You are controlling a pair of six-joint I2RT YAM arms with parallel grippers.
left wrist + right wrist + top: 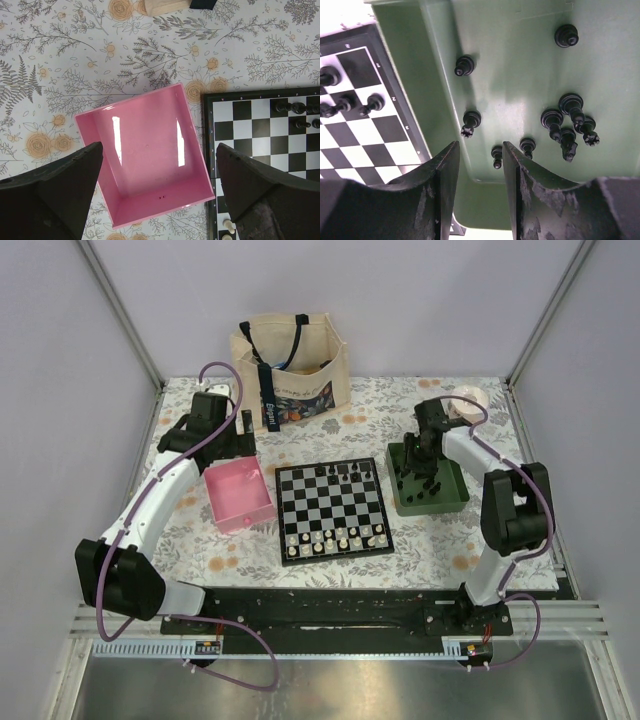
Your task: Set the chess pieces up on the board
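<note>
The chequered board (330, 508) lies at the table's middle. A few black pieces (345, 472) stand on its far rows, also seen in the left wrist view (296, 108) and the right wrist view (340, 106). Several black pieces (567, 122) lie loose in the green tray (520, 65). My right gripper (480, 150) hangs open and empty over that tray's near-left corner (418, 462), with a black rook (496, 156) lying just ahead of the gap between its fingers. My left gripper (158, 147) is wide open and empty above the pink tray (145, 165).
White pieces (335, 536) fill the board's near rows. The empty pink tray (238, 497) sits left of the board and the green tray (428, 480) to its right. A canvas tote bag (290, 370) stands at the back. A white round object (468, 400) sits back right.
</note>
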